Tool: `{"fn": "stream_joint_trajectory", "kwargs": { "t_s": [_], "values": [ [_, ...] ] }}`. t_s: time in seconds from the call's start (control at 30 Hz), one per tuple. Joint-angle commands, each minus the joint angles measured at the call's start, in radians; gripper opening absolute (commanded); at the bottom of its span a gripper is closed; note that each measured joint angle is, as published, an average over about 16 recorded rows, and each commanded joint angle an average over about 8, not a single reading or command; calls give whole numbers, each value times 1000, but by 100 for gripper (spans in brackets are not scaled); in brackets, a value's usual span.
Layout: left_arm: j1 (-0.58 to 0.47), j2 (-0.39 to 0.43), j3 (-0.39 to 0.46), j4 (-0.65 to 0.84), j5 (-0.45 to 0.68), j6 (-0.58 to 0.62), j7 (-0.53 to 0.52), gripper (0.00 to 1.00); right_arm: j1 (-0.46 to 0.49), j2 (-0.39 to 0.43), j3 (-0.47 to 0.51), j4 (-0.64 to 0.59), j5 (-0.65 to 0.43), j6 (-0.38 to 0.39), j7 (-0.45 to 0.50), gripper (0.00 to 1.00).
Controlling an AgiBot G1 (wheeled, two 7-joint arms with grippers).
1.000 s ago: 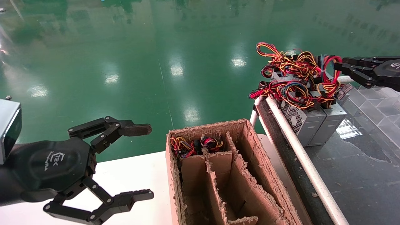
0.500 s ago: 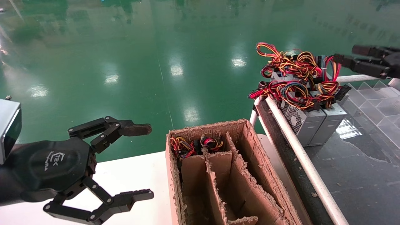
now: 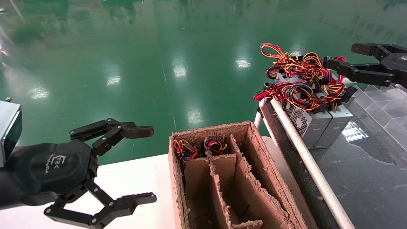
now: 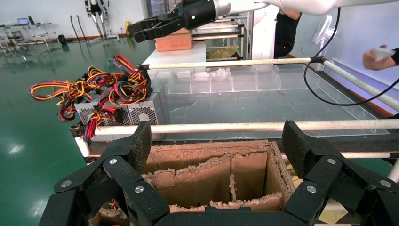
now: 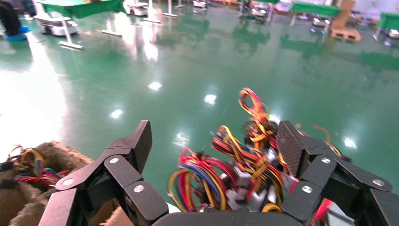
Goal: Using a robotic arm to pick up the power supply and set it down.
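Two light grey power supplies [image 3: 310, 124] stand side by side at the near end of the dark conveyor, with a tangle of red, yellow, black and blue wires [image 3: 299, 79] on top; another unit sits behind them. My right gripper [image 3: 343, 55] hovers open just right of and above the wires, holding nothing. In the right wrist view the wires [image 5: 235, 174] lie below and between the spread fingers of that gripper [image 5: 214, 146]. My left gripper [image 3: 143, 165] is parked open at the lower left, empty, facing the cardboard box [image 4: 207, 169].
A brown cardboard box with dividers [image 3: 254, 190] stands on the white table [image 3: 133, 178]; wires [image 3: 190, 149] show in its far compartments. A white rail [image 3: 305, 156] edges the conveyor. Clear plastic trays [image 3: 381, 98] lie at the right. A person's hand [image 4: 379, 54] shows far off.
My right gripper rose off the wire bundle, spread its fingers wider, then shifted back left over the wires. The left arm and the power supplies have not moved.
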Motion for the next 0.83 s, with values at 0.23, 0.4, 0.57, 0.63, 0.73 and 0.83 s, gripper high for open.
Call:
{"fn": "stream_joint_trajectory", "kwargs": {
  "t_s": [0.23, 0.4, 0.57, 0.63, 0.73, 0.83],
  "values": [
    [0, 0, 0, 0, 0, 0, 0, 100, -107, 19, 15, 172, 75, -22, 37, 100],
    [0, 0, 0, 0, 0, 0, 0, 100, -174, 31, 24, 280, 122, -36, 60, 100],
    [0, 0, 0, 0, 0, 0, 0, 100, -240, 43, 33, 387, 169, -49, 84, 100],
    [0, 0, 0, 0, 0, 0, 0, 100, -267, 48, 37, 430, 188, -55, 93, 100],
    [0, 0, 0, 0, 0, 0, 0, 100, -307, 55, 43, 494, 216, -63, 107, 100],
    [0, 0, 0, 0, 0, 0, 0, 100, -327, 58, 45, 526, 230, -67, 114, 100]
  ]
}}
